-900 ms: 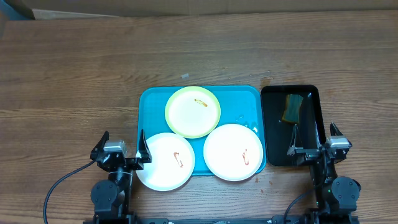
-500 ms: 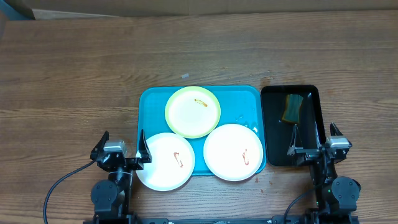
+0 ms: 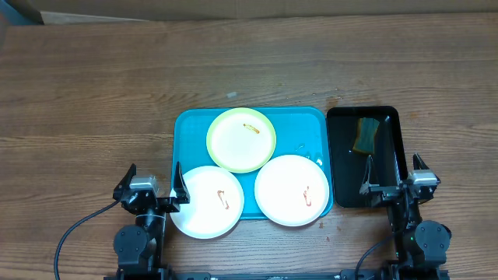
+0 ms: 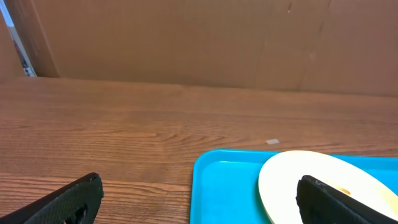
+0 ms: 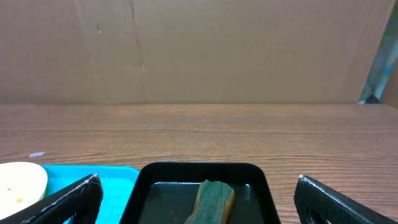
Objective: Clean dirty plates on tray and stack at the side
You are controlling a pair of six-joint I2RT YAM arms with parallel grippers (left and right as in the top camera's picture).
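Left gripper point(image 3: 154, 173) and right gripper point(image 3: 392, 167) are sitting nearest, both gaping wide, gripping nothing. Just beyond and between them, the turquoise tray point(image 3: 191, 128) is lying long axis left-right, carrying the left white plate point(image 3: 206, 202) and right white plate point(image 3: 292, 190) near, both smeared, and the green-rimmed plate point(image 3: 241, 140) farther back.

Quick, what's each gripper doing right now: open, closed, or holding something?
Left gripper: open, holding nothing.
Right gripper: open, holding nothing.
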